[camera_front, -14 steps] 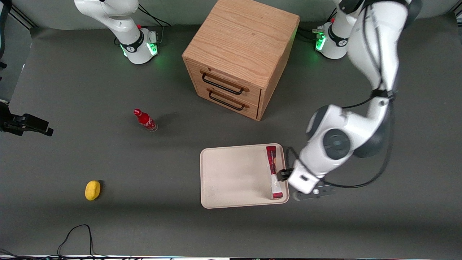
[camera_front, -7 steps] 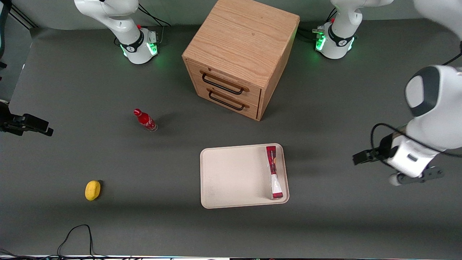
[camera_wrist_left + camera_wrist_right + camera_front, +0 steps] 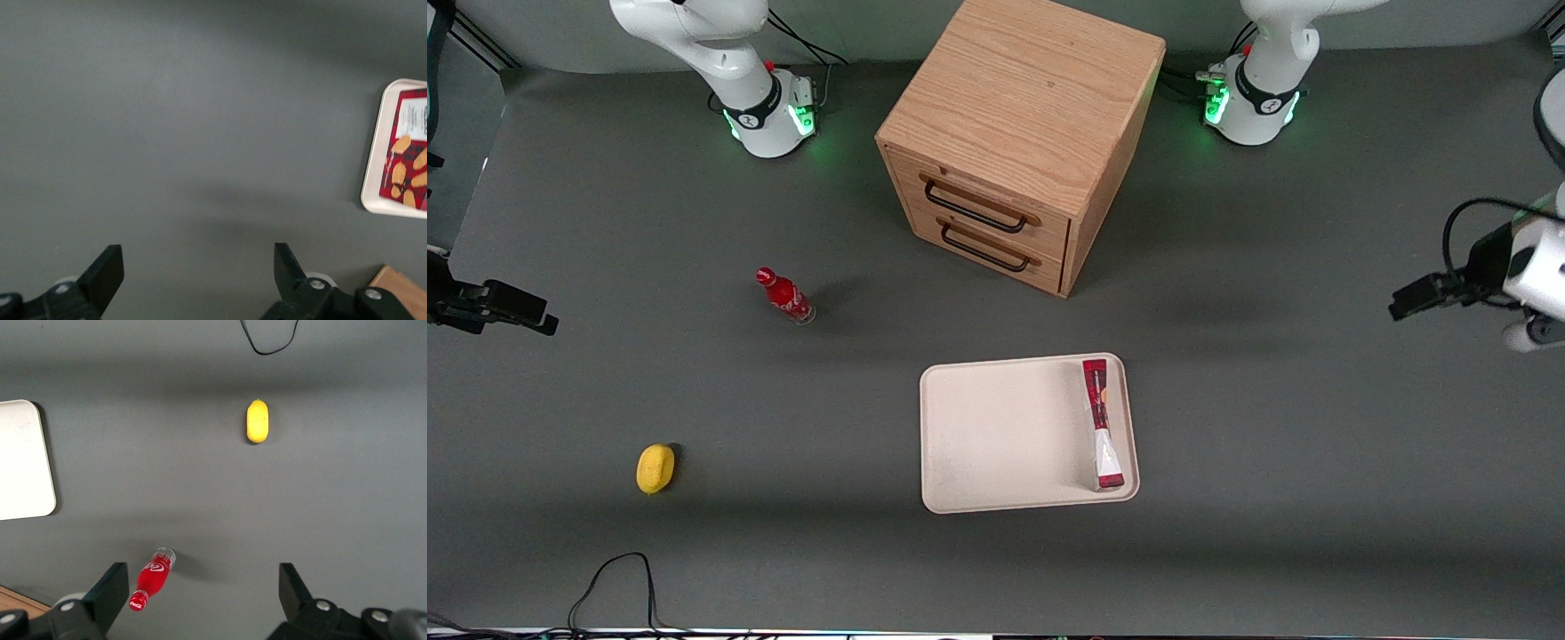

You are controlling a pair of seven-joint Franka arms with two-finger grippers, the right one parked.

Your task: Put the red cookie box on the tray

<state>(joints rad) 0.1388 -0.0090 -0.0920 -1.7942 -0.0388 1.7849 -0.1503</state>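
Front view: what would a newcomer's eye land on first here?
The wooden cabinet dominates the middle of the table. Nearer the camera, the red cookie box lies on the cream tray, along the rim toward the working arm's end. The gripper hangs open over bare table, well away.

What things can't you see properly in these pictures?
- Slim red cookie box on the cream-white rimmed tray: front view cannot show whether it stands on edge or leans; the wrist view's edge cuts it off.
- Tiny print on the box: too small.
- Wooden drawer cabinet: contents hidden by closed drawer fronts.
- Open left gripper, toward the working arm's end of the table: its arm is cut off by the front view's edge.
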